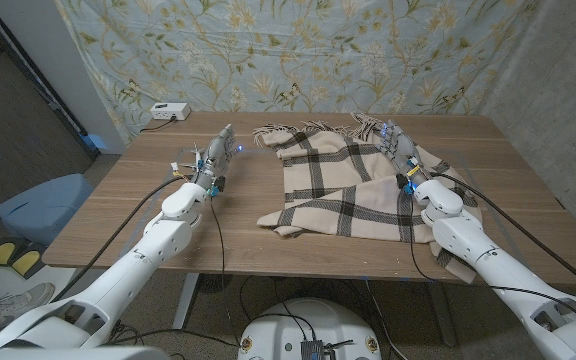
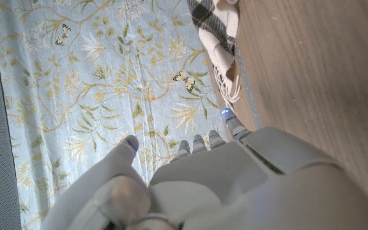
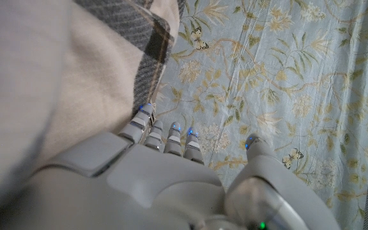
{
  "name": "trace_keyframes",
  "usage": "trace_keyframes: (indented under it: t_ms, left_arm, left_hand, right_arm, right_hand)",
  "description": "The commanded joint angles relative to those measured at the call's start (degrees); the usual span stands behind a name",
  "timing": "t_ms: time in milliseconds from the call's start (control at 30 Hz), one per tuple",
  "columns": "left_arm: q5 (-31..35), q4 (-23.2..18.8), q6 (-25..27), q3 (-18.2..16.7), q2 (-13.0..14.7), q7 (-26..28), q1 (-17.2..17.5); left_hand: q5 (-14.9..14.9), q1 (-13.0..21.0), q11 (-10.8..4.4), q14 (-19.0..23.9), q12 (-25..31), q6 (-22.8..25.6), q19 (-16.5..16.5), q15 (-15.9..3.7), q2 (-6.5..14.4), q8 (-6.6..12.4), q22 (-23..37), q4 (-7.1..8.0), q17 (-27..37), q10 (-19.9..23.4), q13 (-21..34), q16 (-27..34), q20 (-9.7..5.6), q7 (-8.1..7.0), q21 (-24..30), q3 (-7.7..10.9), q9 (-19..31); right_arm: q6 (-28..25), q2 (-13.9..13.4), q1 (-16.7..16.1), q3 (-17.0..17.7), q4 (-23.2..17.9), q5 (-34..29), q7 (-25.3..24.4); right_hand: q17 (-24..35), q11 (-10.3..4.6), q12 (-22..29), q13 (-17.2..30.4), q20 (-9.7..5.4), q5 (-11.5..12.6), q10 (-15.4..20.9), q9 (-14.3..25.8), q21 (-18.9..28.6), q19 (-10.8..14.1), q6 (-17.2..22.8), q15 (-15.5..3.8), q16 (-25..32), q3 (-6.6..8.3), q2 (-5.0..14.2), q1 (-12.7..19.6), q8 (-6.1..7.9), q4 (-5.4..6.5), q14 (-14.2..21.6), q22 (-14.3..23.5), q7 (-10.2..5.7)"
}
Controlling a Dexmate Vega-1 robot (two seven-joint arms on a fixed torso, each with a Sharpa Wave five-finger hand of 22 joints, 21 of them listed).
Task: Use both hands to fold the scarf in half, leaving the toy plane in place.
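Note:
A beige scarf (image 1: 333, 185) with dark plaid lines lies rumpled on the right half of the wooden table (image 1: 138, 215). Its fringed end (image 1: 273, 132) points to the far side, and one part hangs over the near right edge. My left hand (image 1: 216, 155) hovers over bare wood left of the scarf, fingers stretched out and apart from the cloth, holding nothing. My right hand (image 1: 396, 150) is over the scarf's far right part with its fingers stretched forward. In the right wrist view the scarf (image 3: 75, 76) lies beside that hand (image 3: 152, 179). The left wrist view shows the scarf's fringe (image 2: 225, 70) beyond my left hand (image 2: 235, 185).
A small white box (image 1: 165, 111) with a cable sits at the table's far left corner. A floral curtain (image 1: 298, 50) hangs behind the table. A blue bin (image 1: 43, 205) stands on the floor to the left. The table's left half is bare wood.

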Motion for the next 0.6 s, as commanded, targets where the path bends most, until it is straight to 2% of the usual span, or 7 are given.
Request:
trace_keyframes:
  t_ms: [33, 133, 300, 333, 600]
  left_arm:
    - [4.8, -3.7, -0.3, 0.4, 2.3, 3.9, 1.7]
    - [9.3, -5.7, -0.6, 1.1, 3.8, 6.7, 2.1]
    - [18.3, -9.1, -1.1, 2.4, 6.6, 11.0, 2.6]
    - [18.4, -9.1, -1.0, 2.4, 6.6, 11.1, 2.6]
    - [26.4, -13.4, -1.2, 3.3, 9.3, 13.1, 3.2]
  left_hand:
    - [-0.2, 0.0, 1.33, 2.9, 0.7, 0.5, -0.3, 3.29, -0.4, 0.43, 0.5, -0.01, 0.3, 1.4, 0.4, 1.1, 2.88, -1.2, 0.2, -0.07, 0.3]
    - [-0.5, 0.2, 2.31, 5.2, 1.4, 2.9, 0.9, 4.03, -0.4, 0.89, 0.6, -0.4, 0.4, 3.9, 0.5, 1.5, 3.81, -0.72, 0.2, 0.03, 0.4]
    - [-0.9, 1.2, 2.78, 7.6, 2.1, 5.7, 2.2, 4.26, 0.1, 1.28, 0.7, -1.11, 0.4, 6.7, 0.6, 1.7, 3.93, 0.16, 0.1, 0.75, 0.4]
    - [-0.9, 1.4, 2.76, 7.8, 2.3, 6.2, 2.5, 4.33, 0.2, 1.35, 0.7, -1.26, 0.4, 7.4, 0.6, 1.7, 3.92, 0.22, 0.1, 0.89, 0.4]
    - [-1.4, 2.4, 2.84, 8.4, 2.6, 9.2, 3.1, 4.32, 0.5, 1.81, 0.7, -1.94, 0.4, 9.3, 0.7, 1.3, 4.02, 0.45, -0.1, 1.61, 0.5]
  right_arm:
    - [-1.3, -2.2, -1.7, -0.2, -3.4, -2.3, -2.2]
    - [-2.4, -4.1, -2.6, -0.4, -6.1, -5.0, -4.6]
    - [-5.3, -8.2, -4.7, -0.4, -12.1, -10.8, -9.6]
    - [-5.5, -8.2, -4.8, -0.4, -12.2, -10.8, -9.8]
    - [-9.6, -13.4, -8.3, 0.8, -19.5, -16.5, -14.3]
  right_hand:
    - [0.3, 0.81, 0.3, 0.3, 0.36, 0.2, 0.2, 0.2, 0.3, 0.5, 0.5, 0.43, 0.4, 0.98, 0.74, 1.2, 0.28, -0.48, 0.5, 0.3, -0.25]
    - [0.3, 1.4, 0.6, 0.4, 0.76, 0.0, 1.2, 0.2, 0.4, 0.8, 1.2, 0.8, 0.6, 1.67, 1.49, 2.2, 0.46, -1.1, 1.5, 0.3, -0.38]
    - [0.6, 1.95, 1.2, 0.4, 1.12, -0.5, 3.4, 0.3, 0.8, 1.9, 3.3, 0.82, 1.5, 2.76, 2.81, 3.8, 0.97, -1.96, 4.1, 0.4, -0.1]
    - [0.6, 2.02, 1.2, 0.4, 1.09, -0.5, 3.6, 0.3, 0.8, 2.0, 3.6, 0.67, 1.6, 2.87, 3.0, 3.9, 1.03, -2.0, 4.4, 0.4, -0.07]
    - [1.0, 2.22, 1.6, 0.5, 0.92, -0.8, 5.4, 0.3, 1.2, 3.1, 5.3, 0.17, 2.2, 3.76, 4.16, 4.9, 1.31, -2.26, 6.0, 0.4, -0.02]
